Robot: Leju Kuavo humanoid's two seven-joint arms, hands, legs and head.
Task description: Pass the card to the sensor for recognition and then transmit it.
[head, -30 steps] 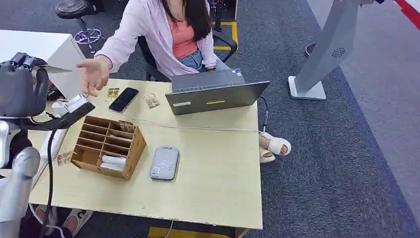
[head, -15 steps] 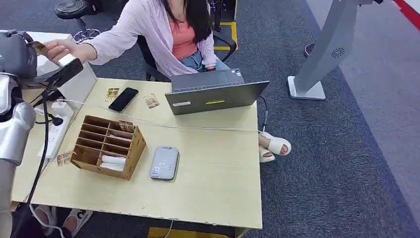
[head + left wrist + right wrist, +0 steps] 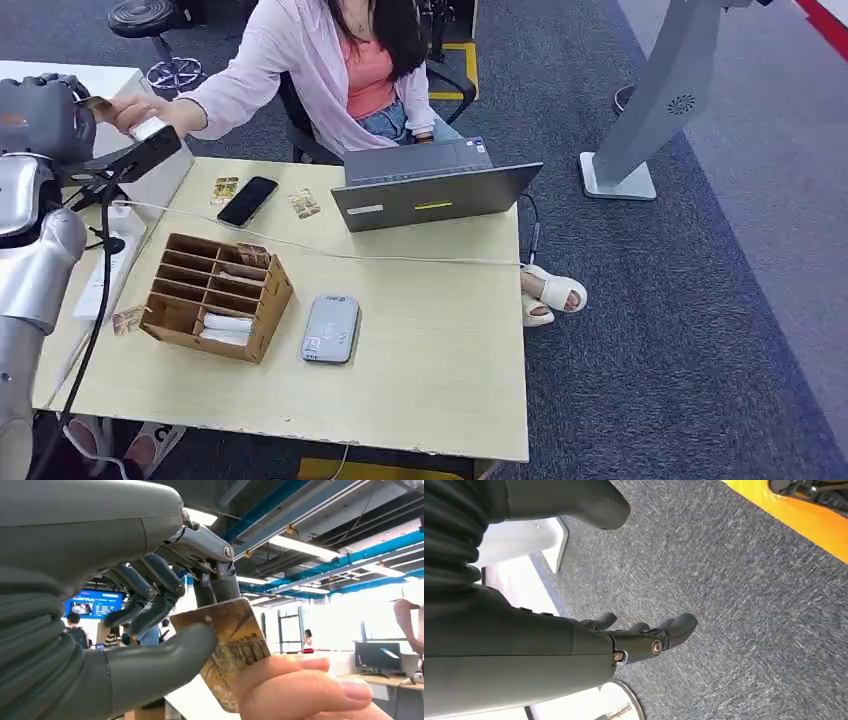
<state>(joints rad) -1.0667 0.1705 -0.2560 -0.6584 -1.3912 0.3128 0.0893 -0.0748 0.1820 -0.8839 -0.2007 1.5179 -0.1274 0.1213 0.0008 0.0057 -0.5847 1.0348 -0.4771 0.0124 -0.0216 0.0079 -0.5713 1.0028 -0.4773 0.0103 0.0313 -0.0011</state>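
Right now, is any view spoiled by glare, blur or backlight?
Left wrist view: bright windows wash out the background, and the person's fingers are near and soft, yet the card in the left hand reads clearly. Head view: evenly lit, sharp. Right wrist view: carpet sharp, right hand dark.

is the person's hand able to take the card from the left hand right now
Probably yes. The person's hand already has its fingers on the free end of the card, with nothing between them. The left hand pinches the other end between thumb and fingers, so it must let go first.
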